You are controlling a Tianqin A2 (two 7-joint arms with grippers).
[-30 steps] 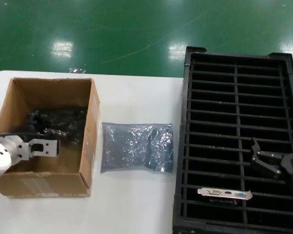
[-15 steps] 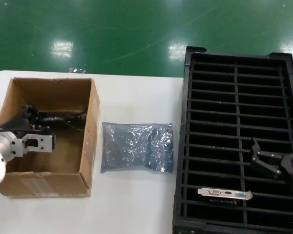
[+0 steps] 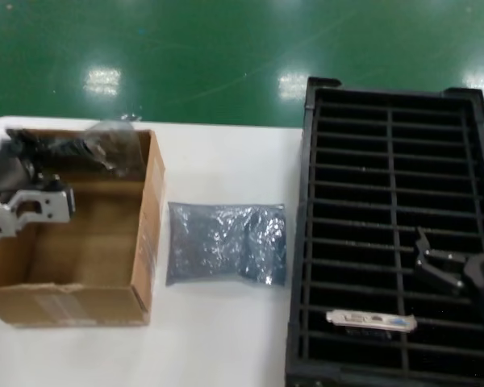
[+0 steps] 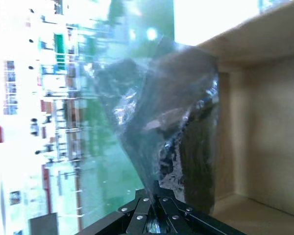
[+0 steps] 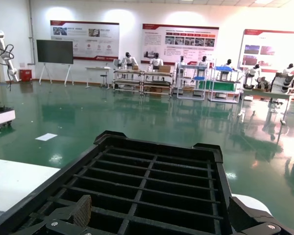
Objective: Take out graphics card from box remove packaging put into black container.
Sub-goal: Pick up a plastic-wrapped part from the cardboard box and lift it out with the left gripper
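Currently I have the left gripper (image 4: 154, 215) clenched on the packaging (image 4: 171, 127) above the box (image 3: 73, 234) at the bench's left edge; right gripper (image 3: 436, 262) rests released over the black container (image 3: 395, 161).

A large industrial training or demonstration hall; a glossy green epoxy floor (image 5: 112, 122) reflects ceiling lights; white walls carry printed display boards (image 5: 180, 43); a dark screen stands on a floor stand; rows of workstations (image 5: 137, 78) with seated figures line the back.

left claw (image 3: 24, 149) clamped, right claw (image 3: 423, 260) spread
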